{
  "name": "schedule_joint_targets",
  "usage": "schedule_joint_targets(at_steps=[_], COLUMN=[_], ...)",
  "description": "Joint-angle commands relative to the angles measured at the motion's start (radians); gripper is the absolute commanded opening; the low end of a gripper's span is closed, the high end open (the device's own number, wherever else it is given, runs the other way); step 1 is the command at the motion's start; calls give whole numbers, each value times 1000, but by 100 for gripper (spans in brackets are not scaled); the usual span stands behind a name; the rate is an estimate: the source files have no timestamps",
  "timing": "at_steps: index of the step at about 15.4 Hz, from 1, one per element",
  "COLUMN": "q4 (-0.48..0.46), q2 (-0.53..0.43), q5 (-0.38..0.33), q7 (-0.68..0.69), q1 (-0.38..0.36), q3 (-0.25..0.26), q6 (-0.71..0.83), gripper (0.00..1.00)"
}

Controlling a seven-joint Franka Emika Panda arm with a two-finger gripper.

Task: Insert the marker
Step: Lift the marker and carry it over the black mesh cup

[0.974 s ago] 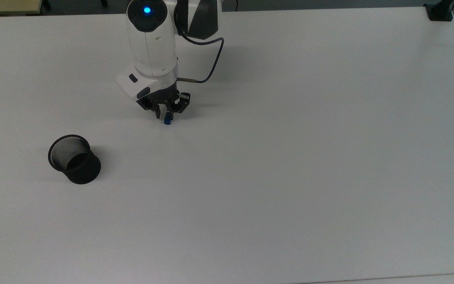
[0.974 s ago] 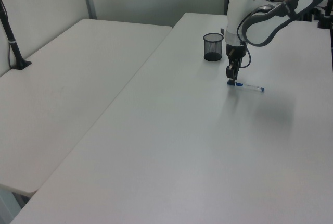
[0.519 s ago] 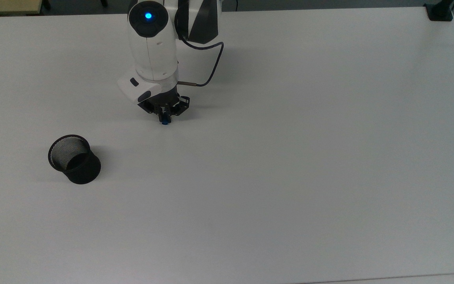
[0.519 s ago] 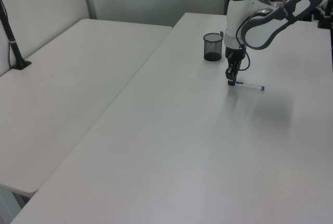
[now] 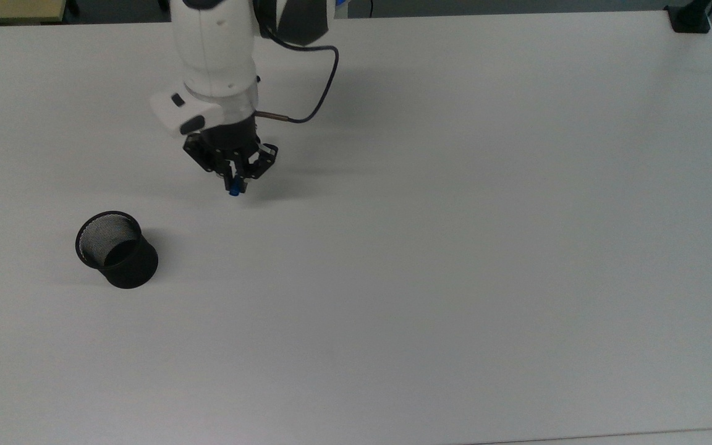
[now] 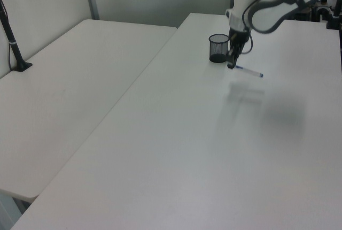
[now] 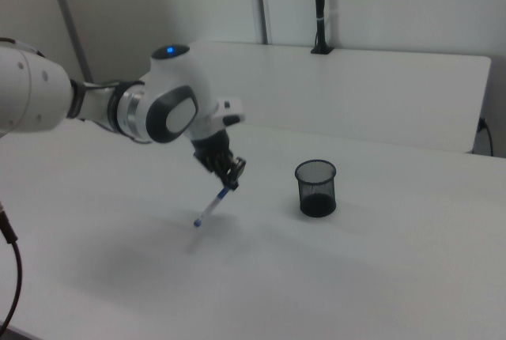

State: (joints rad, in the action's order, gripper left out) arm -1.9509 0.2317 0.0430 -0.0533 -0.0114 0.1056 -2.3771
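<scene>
My gripper (image 5: 233, 183) (image 6: 230, 64) (image 7: 228, 185) is shut on one end of the marker (image 6: 248, 70) (image 7: 210, 207), a slim white pen with blue ends. The marker hangs tilted above the white table (image 5: 455, 247), its free end pointing down and away from the fingers; in the top view its blue tip (image 5: 232, 191) peeks out below the fingers. The black mesh cup (image 5: 117, 249) (image 6: 218, 47) (image 7: 316, 187) stands upright and open on the table, apart from the gripper, to the lower left in the top view.
A black clamp base (image 5: 690, 18) sits at the table's far right corner in the top view. A second white table (image 6: 69, 91) adjoins on the left view's left, with a black pole (image 6: 10, 37) on it.
The gripper has closed on the marker's end and lifted it off the table, tilting it. The arm has shifted toward the top view's left, nearer the mesh cup.
</scene>
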Motion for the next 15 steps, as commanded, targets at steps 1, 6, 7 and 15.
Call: schedule_joint_targets(at_steps=[1,6,7,15], q4=[52,49,52,116], q2=[-68,-51,-31,133], q5=[-5,-12,-17,-152], q7=[-22,-26,-26,-28], q1=[53,122,134,177], q3=[-1,-1,0,3], q6=[-45,-390,-440,-881], gripper=[5,5,5,5])
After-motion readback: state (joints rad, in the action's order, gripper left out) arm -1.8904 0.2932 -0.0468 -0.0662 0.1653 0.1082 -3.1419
